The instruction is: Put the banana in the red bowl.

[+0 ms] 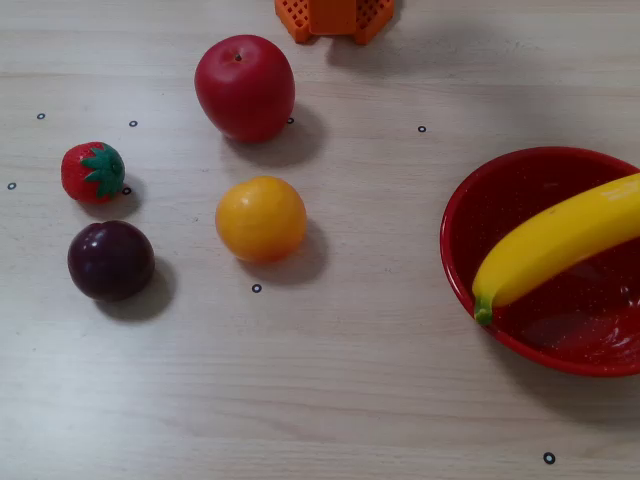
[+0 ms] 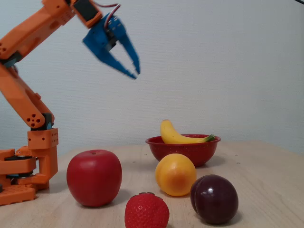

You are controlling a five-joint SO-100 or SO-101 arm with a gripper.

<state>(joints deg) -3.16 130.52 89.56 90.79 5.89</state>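
The yellow banana (image 1: pixel 560 240) lies across the red bowl (image 1: pixel 490 200) at the right of a fixed view, its green stem end resting on the near rim. In the side-on fixed view the banana (image 2: pixel 178 137) pokes up out of the red bowl (image 2: pixel 183 152) behind the other fruit. My blue gripper (image 2: pixel 134 72) hangs high in the air, left of and well above the bowl, its fingers slightly apart and holding nothing. The top-down fixed view does not show the gripper.
A red apple (image 1: pixel 244 87), an orange fruit (image 1: pixel 260 218), a dark plum (image 1: pixel 110 260) and a strawberry (image 1: pixel 92 171) sit on the wooden table (image 1: pixel 350 380). The orange arm base (image 1: pixel 335 18) stands at the far edge; the base (image 2: pixel 28 166) shows left in the side view.
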